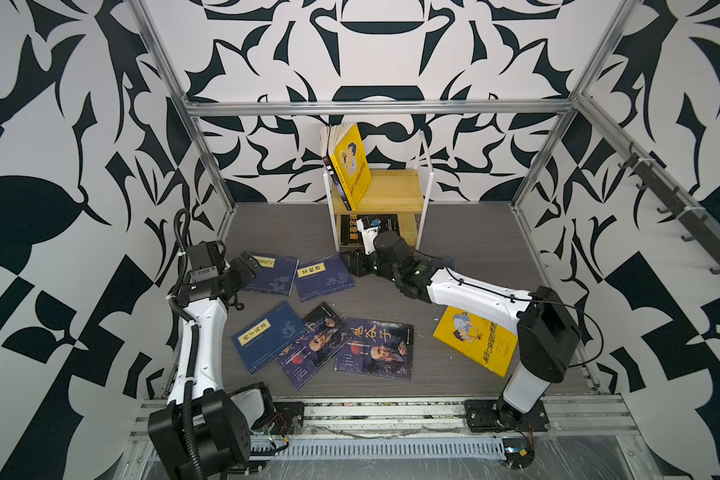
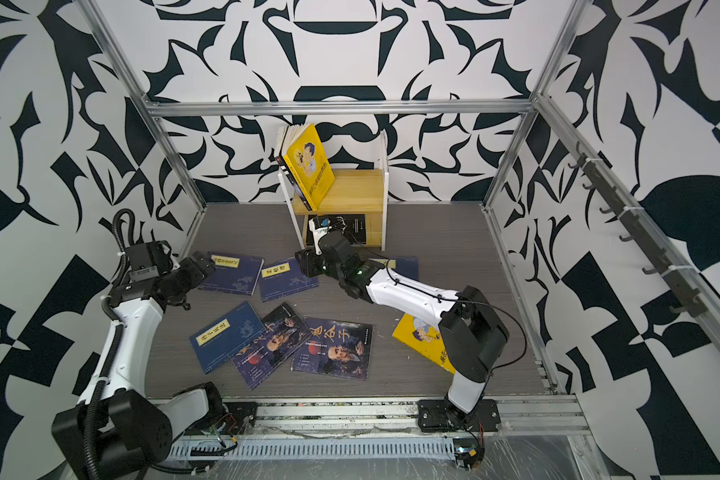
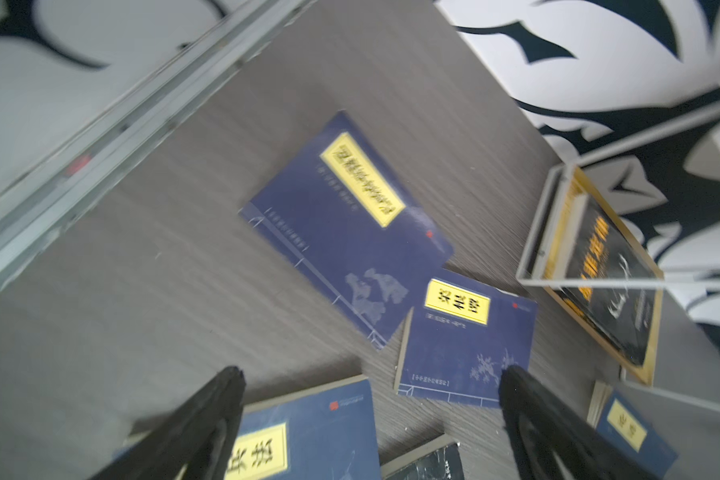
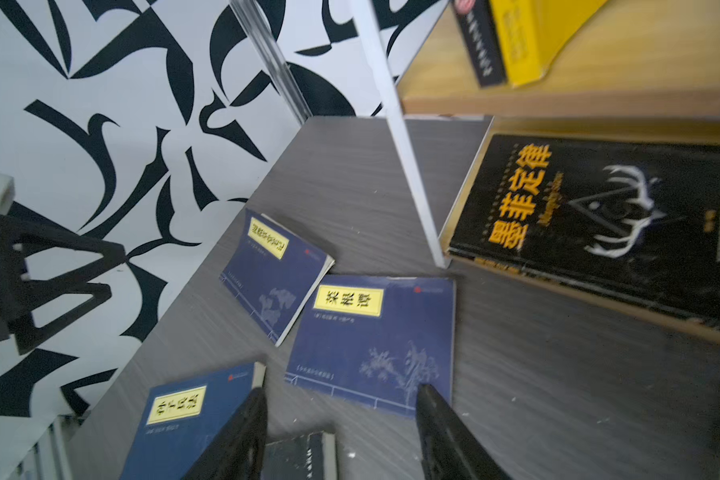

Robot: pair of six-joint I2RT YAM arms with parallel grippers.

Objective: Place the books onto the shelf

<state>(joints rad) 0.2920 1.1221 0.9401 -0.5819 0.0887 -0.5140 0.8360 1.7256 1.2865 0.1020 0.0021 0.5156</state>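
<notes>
Navy books (image 1: 267, 338), portrait books (image 1: 377, 349) and a yellow book (image 1: 472, 345) lie flat, well before the shelf (image 1: 385, 195). Nearer it, the left gripper (image 3: 373, 370) gapes empty and the right gripper (image 4: 341, 390) stands parted, holding nothing. On the shelf, a yellow cartoon book (image 1: 350, 166) leans on the top tier and a black book (image 4: 578, 216) lies flat below.

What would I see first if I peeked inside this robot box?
The bold black-and-white swirly walls jump out first, wrapping all around the scene. Next comes the bright yellow cartoon book, leaning on the top board of the little shelf at the back. Then you would spot the navy books lying scattered flat on the grey table in front of it.
</notes>
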